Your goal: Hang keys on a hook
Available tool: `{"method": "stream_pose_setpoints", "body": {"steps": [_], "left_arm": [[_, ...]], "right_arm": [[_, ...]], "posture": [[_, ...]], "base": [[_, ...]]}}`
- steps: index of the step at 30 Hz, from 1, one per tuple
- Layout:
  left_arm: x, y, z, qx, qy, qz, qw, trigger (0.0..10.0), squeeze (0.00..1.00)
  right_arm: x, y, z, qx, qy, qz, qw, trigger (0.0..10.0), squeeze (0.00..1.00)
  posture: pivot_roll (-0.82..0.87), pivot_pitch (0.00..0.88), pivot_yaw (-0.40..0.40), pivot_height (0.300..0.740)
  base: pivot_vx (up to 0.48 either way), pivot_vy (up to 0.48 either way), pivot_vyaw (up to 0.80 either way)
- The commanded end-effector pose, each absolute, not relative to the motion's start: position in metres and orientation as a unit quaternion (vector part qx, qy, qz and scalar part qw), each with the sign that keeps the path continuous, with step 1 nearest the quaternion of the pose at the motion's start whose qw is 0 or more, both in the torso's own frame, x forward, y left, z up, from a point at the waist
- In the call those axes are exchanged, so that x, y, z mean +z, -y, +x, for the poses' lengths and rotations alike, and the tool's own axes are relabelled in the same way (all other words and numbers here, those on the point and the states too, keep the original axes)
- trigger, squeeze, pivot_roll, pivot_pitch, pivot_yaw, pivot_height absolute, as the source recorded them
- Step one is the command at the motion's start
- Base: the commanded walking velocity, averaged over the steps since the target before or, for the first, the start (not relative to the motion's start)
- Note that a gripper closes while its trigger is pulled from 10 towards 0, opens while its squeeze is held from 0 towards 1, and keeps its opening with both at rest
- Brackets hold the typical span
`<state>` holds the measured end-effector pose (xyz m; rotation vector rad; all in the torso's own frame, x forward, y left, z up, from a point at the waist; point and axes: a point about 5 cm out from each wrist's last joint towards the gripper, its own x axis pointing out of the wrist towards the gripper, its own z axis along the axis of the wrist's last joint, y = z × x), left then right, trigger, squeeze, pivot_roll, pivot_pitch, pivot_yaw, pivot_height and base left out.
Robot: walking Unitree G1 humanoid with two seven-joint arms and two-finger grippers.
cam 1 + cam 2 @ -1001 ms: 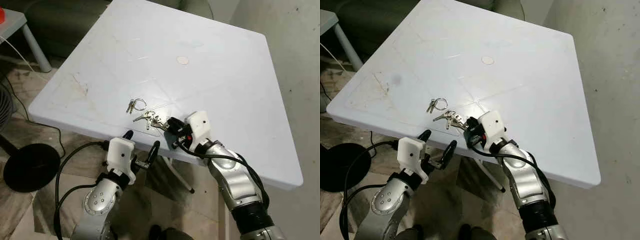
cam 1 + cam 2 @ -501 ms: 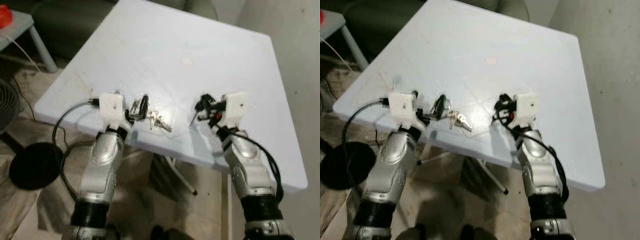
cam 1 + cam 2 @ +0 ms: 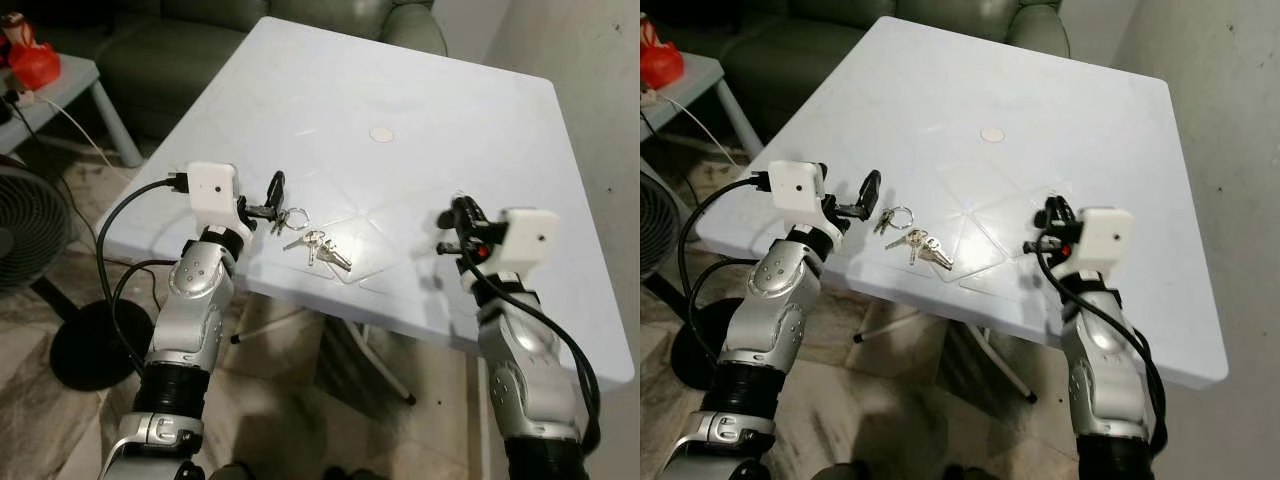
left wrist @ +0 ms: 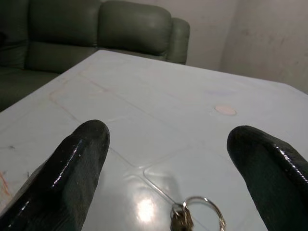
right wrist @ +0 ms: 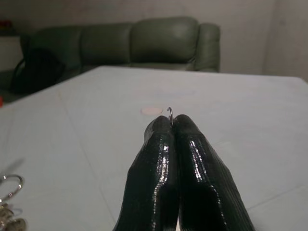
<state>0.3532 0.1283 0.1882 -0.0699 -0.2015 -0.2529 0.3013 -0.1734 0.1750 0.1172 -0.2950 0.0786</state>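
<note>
Two sets of keys lie near the front edge of the white table [image 3: 450, 100]: a bunch of silver keys [image 3: 318, 247] and, just left of it, a key ring with small keys [image 3: 290, 218]. My left gripper [image 3: 262, 205] hovers open right beside that ring, which shows between its fingers [image 4: 82, 159] in the left wrist view as the key ring [image 4: 202, 211]. My right gripper [image 3: 452, 215] is farther right over the table, apart from the keys. It is shut on a thin metal wire hook [image 5: 169, 113] that pokes out at the fingertips.
A small round white disc [image 3: 381, 133] lies mid-table. A green sofa [image 3: 300, 15] stands behind the table. At the left are a side table with a red object [image 3: 38, 62], a fan [image 3: 25, 230], its black base [image 3: 90, 345] and cables. A wall runs along the right.
The camera has shifted. Both arms rose from the table's front edge. The right gripper left the key bunch and moved right; the left gripper came up beside the key ring.
</note>
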Motion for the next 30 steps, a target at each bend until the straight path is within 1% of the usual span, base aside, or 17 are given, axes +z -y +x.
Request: {"method": "stream_pose_setpoints", "body": {"steps": [1,3,5,11,16,28,30], "left_arm": [[0.18,-0.133,0.352,-0.125,0.087,-0.035,0.988,10.0,0.0],[0.178,-0.135,0.352,-0.123,0.085,-0.035,0.988,10.0,0.0],[0.171,-0.138,0.353,-0.125,0.078,-0.031,0.989,10.0,0.0],[0.168,-0.142,0.357,-0.12,0.067,-0.029,0.99,10.0,0.0],[0.167,-0.147,0.362,-0.101,0.061,-0.028,0.993,10.0,0.0],[0.165,-0.148,0.364,-0.097,0.057,-0.031,0.993,10.0,0.0],[0.164,-0.147,0.365,-0.096,0.054,-0.038,0.993,10.0,0.0]], "right_arm": [[0.18,0.181,0.294,0.018,0.166,0.058,0.984,10.0,0.0],[0.179,0.182,0.293,0.014,0.165,0.053,0.985,10.0,0.0],[0.169,0.189,0.287,-0.018,0.138,0.05,0.989,10.0,0.0],[0.162,0.194,0.285,-0.031,0.115,0.039,0.992,10.0,0.0],[0.162,0.197,0.288,-0.038,0.108,0.035,0.993,10.0,0.0],[0.159,0.193,0.292,-0.031,0.096,0.025,0.995,10.0,0.0],[0.159,0.192,0.292,-0.029,0.094,0.024,0.995,10.0,0.0]], "posture": [[0.02,0.06,-0.041,0.74],[0.02,0.06,-0.041,0.74],[0.01,0.044,-0.036,0.74],[0.0,0.036,-0.032,0.74],[0.0,0.023,-0.034,0.74],[0.02,0.001,-0.042,0.74],[0.02,0.0,-0.044,0.74]], "base": [[0.0,0.0,0.0],[0.0,0.0,0.0],[0.0,0.0,0.0],[0.0,0.0,0.0],[0.0,0.0,-0.75],[0.0,0.0,-0.79],[0.0,0.412,-0.79]]}}
